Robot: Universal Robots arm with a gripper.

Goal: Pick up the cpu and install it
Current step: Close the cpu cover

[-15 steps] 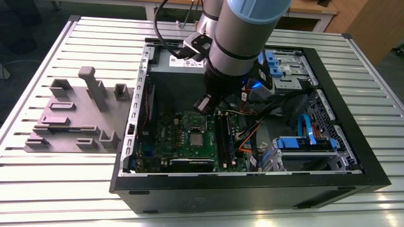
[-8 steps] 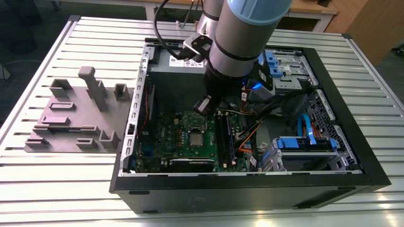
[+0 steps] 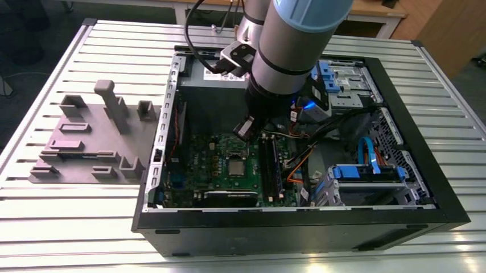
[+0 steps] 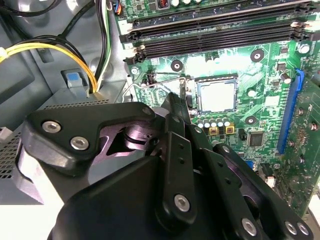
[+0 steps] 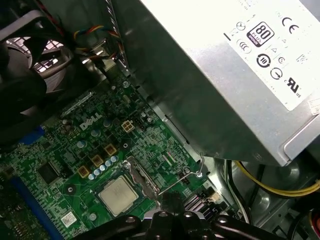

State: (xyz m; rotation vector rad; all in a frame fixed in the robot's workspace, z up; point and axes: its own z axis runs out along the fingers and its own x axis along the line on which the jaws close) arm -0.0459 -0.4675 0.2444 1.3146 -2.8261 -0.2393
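A: From the exterior view's left, what is there?

B: First a mauve-grey plastic tray with raised blocks (image 3: 87, 142) on the slatted metal table (image 3: 61, 210); then the open black PC case (image 3: 304, 222) w/ the green motherboard (image 3: 220, 170) inside.

A: And the cpu?

B: The small flat square cpu with silver-grey metal top (image 3: 238, 167) sits already in the socket on the board; in both wrist views it lies flat there (image 4: 216, 96) (image 5: 118, 193), and the thin wire socket lever (image 5: 180, 180) stands up beside it, not latched.

A: The gripper?

B: The black gripper (image 3: 247, 129) hangs above the board, near the cpu but apart from it; it holds nothing; the fingers are together.

A: More to the right?

B: The grey metal power-supply box (image 5: 235, 75) near the arm; further right, blue drive brackets (image 3: 368, 172) and an orange cable (image 3: 300, 165).
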